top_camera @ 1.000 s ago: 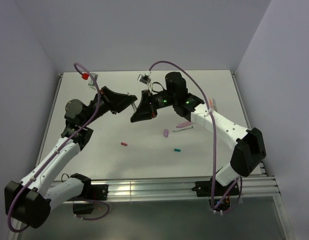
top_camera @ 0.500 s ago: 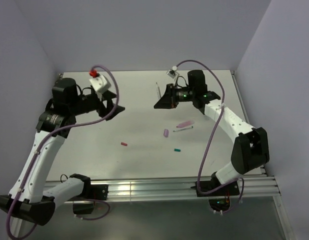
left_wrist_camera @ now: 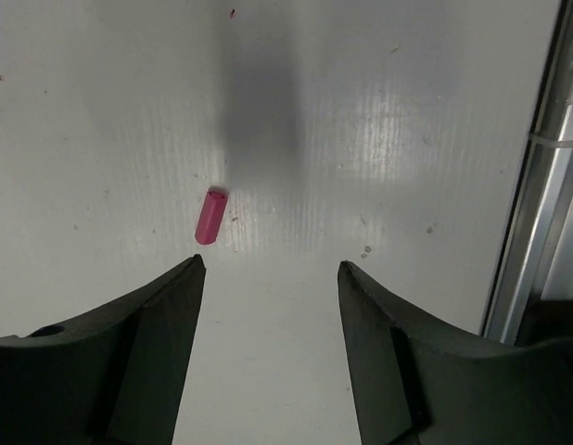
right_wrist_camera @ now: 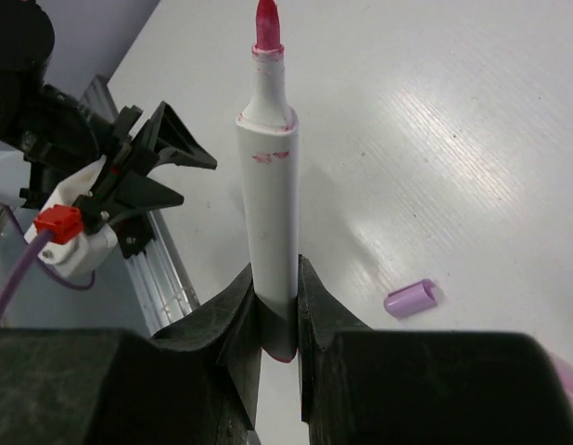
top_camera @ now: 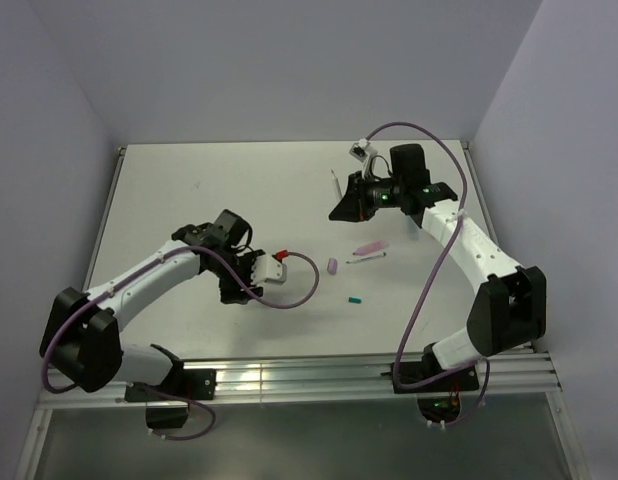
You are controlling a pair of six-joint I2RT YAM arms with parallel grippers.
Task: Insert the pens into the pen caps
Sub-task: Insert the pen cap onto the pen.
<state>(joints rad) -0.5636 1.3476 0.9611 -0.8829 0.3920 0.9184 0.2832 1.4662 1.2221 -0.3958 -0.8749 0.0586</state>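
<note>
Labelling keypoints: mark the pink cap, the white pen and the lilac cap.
pink cap (left_wrist_camera: 210,216): left wrist view, middle of its body.
white pen (right_wrist_camera: 267,213): right wrist view, middle of the barrel.
lilac cap (right_wrist_camera: 410,298): right wrist view, middle of its side.

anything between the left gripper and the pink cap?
Nothing. The left wrist view shows only bare white table between the open left gripper and the pink cap, which lies flat just ahead of it. In the top view the arm hides that stretch.

Access to pink cap (left_wrist_camera: 210,216)
Bare table (left_wrist_camera: 379,111) on every side; only obstacle is the near-edge rail (left_wrist_camera: 532,185), well apart.
</note>
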